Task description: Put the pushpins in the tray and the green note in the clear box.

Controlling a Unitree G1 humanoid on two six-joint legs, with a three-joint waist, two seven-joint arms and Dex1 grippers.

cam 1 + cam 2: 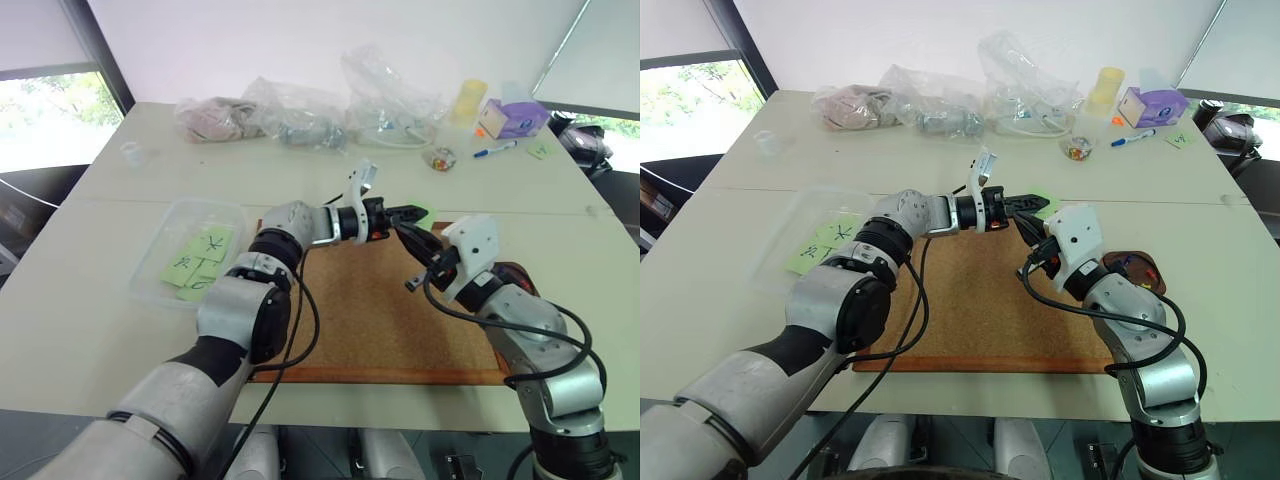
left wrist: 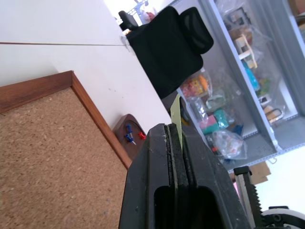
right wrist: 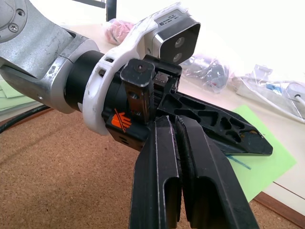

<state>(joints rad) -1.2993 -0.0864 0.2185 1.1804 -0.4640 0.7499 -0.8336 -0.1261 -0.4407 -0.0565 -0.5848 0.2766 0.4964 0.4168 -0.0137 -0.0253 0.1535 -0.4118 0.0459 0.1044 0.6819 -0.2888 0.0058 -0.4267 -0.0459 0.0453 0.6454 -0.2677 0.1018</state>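
the cork board (image 1: 390, 310) lay at the centre of the table (image 1: 90, 320), its surface bare of pins as far as could be seen. at nine o'clock from it stood the clear box (image 1: 152, 272), holding several pale-green notes already. the left gripper (image 1: 1032, 205) reached across the board's far edge, at twelve o'clock, its jaws pressed together on the green note (image 3: 259, 164), which was seen edge-on between the fingers in the left wrist view; the note was therefore in hand but not yet in the box. the right gripper (image 1: 418, 252) hovered just beside the left one, jaws closed, and nothing could be made out between them. at three o'clock from the board sat the tray (image 2: 125, 125), with blue and red pushpins (image 2: 129, 137) inside it. judged from this, the pin step looked largely done; carrying the note over to the box remained.
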